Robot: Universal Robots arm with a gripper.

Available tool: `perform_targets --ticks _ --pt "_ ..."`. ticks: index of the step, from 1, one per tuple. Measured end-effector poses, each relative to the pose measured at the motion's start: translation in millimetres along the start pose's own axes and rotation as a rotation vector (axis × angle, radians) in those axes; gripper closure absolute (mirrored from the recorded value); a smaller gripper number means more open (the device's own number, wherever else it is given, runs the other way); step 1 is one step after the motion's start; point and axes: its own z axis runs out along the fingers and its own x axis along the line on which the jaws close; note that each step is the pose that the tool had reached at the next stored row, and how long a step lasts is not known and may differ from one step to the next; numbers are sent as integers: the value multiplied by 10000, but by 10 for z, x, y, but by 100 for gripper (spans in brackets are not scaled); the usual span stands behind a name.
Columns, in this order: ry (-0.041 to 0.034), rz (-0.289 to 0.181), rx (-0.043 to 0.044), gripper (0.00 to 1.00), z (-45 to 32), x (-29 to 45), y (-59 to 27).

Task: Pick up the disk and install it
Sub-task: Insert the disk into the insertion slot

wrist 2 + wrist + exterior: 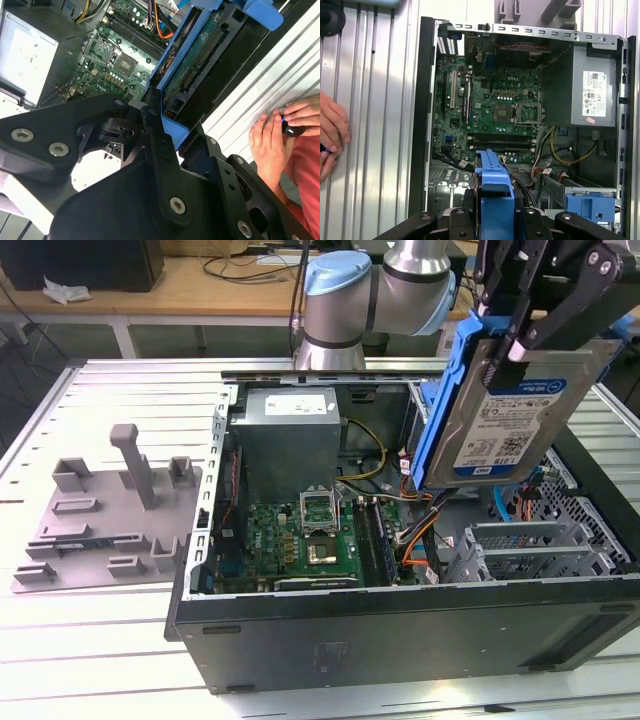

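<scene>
Disk point(505, 415), just the one, is held tilted over the single open PC case point(400, 625) by the down-pointed gripper point(510, 345), clamped on its frame.

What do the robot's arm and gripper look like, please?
The arm is silver-grey tubing with light blue caps on its rounded joints. The gripper is black, built of flat linked bars with silver screws, ending in slim black fingers.
</scene>
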Motion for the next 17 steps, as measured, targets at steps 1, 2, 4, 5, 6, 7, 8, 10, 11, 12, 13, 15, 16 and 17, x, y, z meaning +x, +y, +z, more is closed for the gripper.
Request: perform_targets --ticks 1,2,4,5,6,7,8,10,11,12,13,15,16,17 --pt "0 1 0 63 0 0 0" --pt "0 1 -1 63 0 0 0" --pt "1 0 0 63 -1 1 -1" --pt "1 0 0 63 0 1 -1" --pt "1 1 0 63 0 1 -1" --pt "-6 1 3 63 0 1 -1" --pt "-18 2 13 63 -1 2 -1" --pt "-76 17 47 63 2 3 -2" --pt "-84 38 54 63 3 5 -1" --pt "-86 68 56 63 4 6 -1" --pt "-90 187 63 63 7 8 -1" --pt "-110 565 83 63 15 8 -4" --pt "-114 658 87 63 19 8 -7" --pt "-115 687 89 63 21 9 -10"
